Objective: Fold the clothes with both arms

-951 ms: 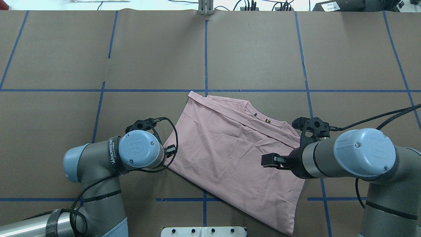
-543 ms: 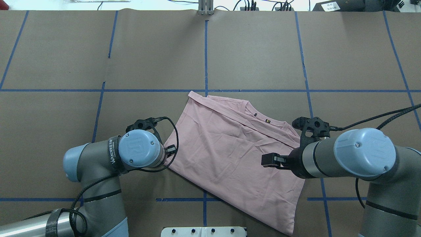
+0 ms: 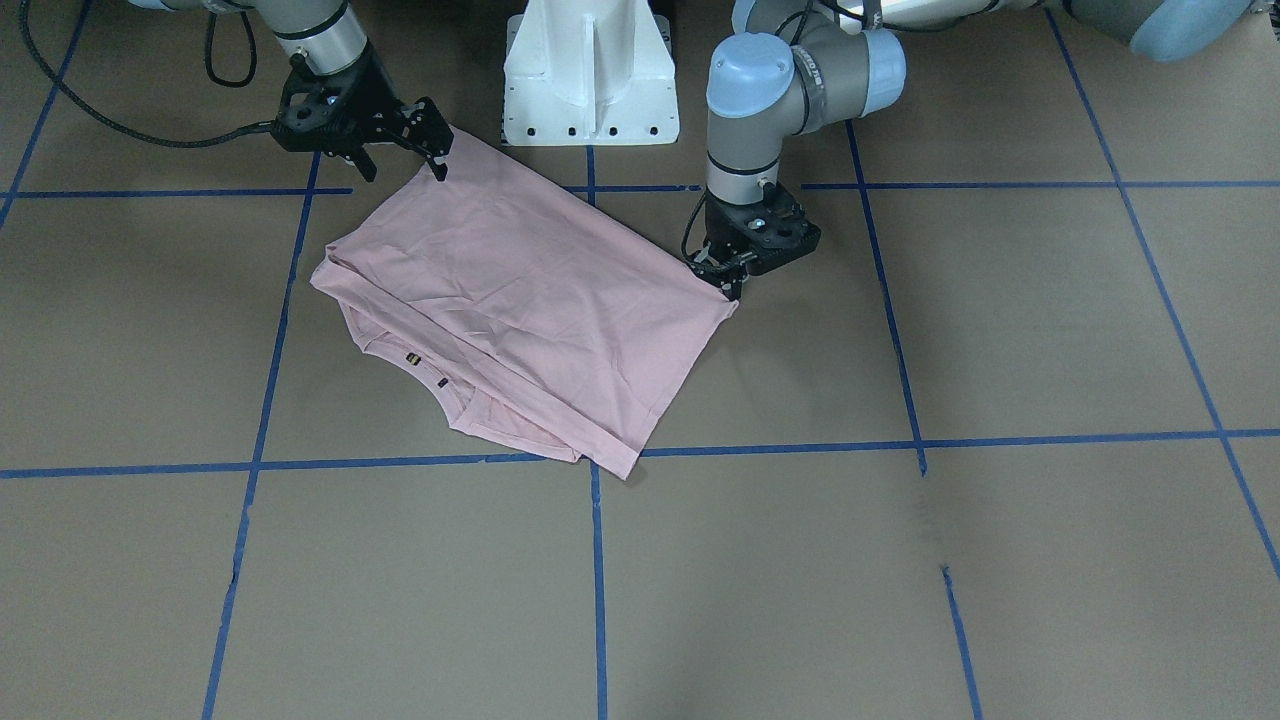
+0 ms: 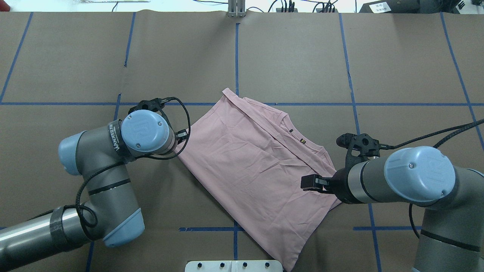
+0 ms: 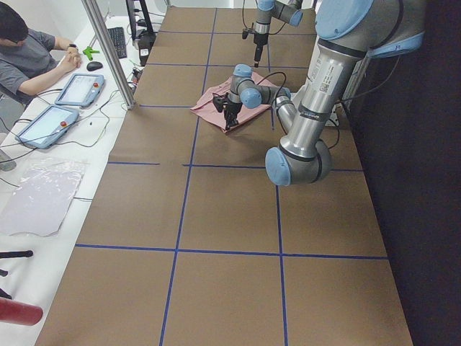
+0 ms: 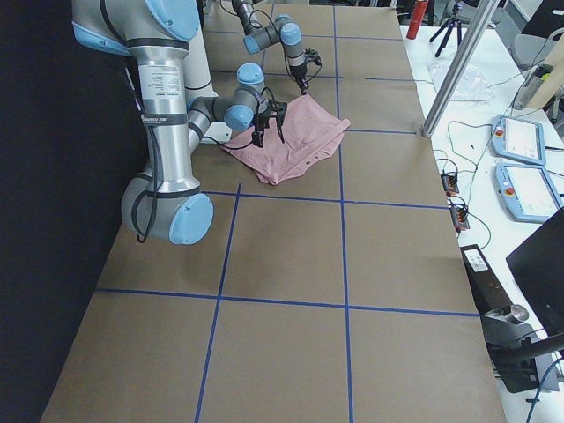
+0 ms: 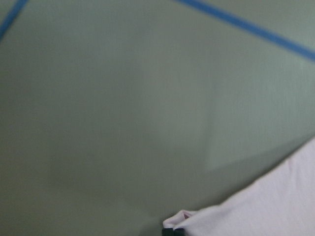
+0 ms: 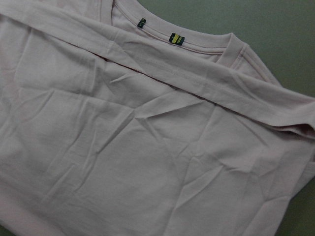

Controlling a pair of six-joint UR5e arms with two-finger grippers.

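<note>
Lying folded and wrinkled on the table (image 4: 302,56), the pink shirt (image 4: 253,170) sits slantwise near the robot-side edge, about midway between the table's two ends. One corner reaches almost to that edge, beside the white pedestal (image 3: 590,80). The collar (image 8: 197,44) faces the far edge and the robot's right end, with two small tags (image 8: 175,39) inside it; a folded band of cloth runs across just below it. No print is visible on the upward side. The left gripper (image 3: 733,280) is down at the shirt corner nearest the robot's left end, fingers pressed together and pinching a small bunch of cloth, which the left wrist view confirms. The right gripper (image 3: 402,168) hangs over the shirt's opposite edge, fingers spread, holding nothing. Blue tape lines (image 4: 236,56) divide the brown table into squares, and the shirt lies over one of their crossings.
</note>
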